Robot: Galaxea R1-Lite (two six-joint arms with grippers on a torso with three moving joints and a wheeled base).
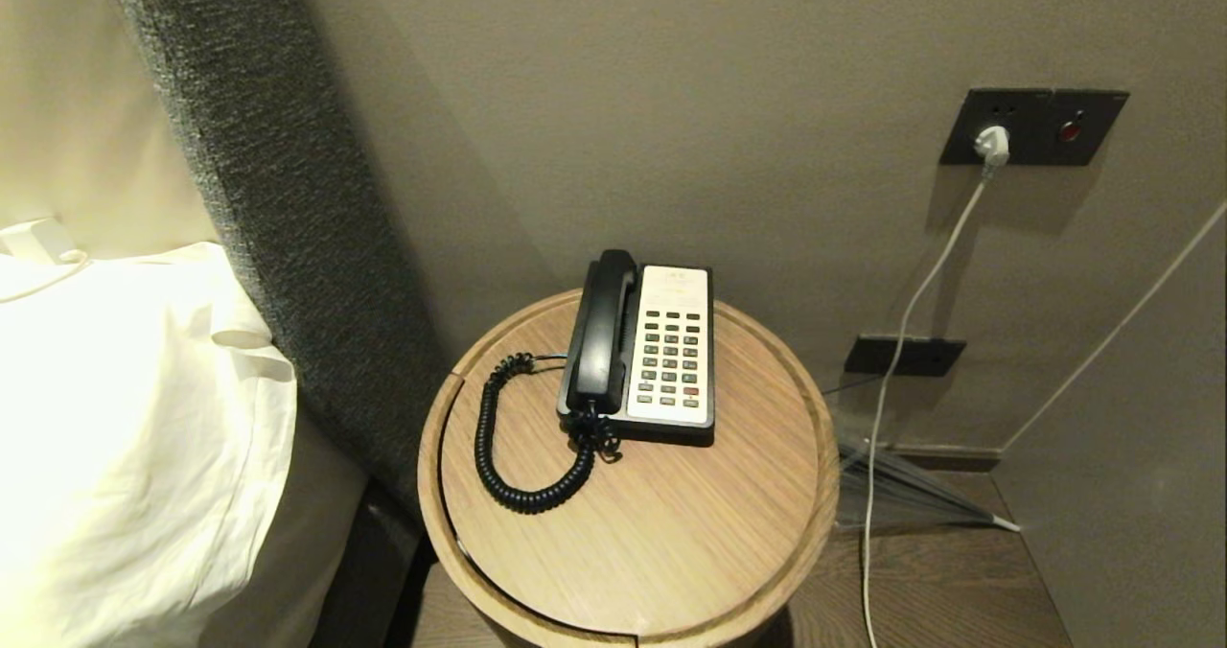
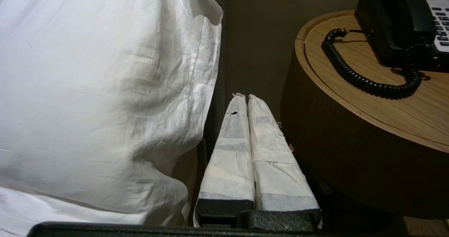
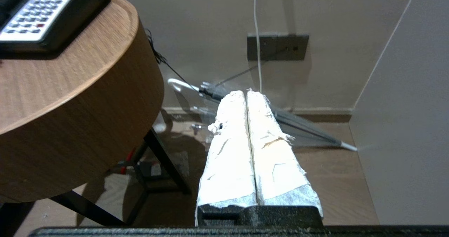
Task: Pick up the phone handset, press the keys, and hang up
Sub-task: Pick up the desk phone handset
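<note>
No legible writing on phone base [image 1: 671, 346]; keypad markings too small. Phone handset [image 1: 602, 332], glossy black plastic with rounded ends, cradled on base's left side, on round wood-grain table [image 1: 671, 533]. Coiled cord [image 1: 522, 437] loops beside it. My left gripper [image 2: 247, 98] and right gripper [image 3: 246, 93], white-wrapped fingers pressed together, empty, below tabletop.

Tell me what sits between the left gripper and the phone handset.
In the left wrist view, the shut left gripper and the phone handset are separated by the round table's wooden wall, then the coiled cord.

phone handset [image 2: 396, 23] cropped by frame edge, keypad [image 1: 671, 358] labels unreadable, umbrella [image 1: 901, 495] partly behind table [image 1: 671, 552]
</note>
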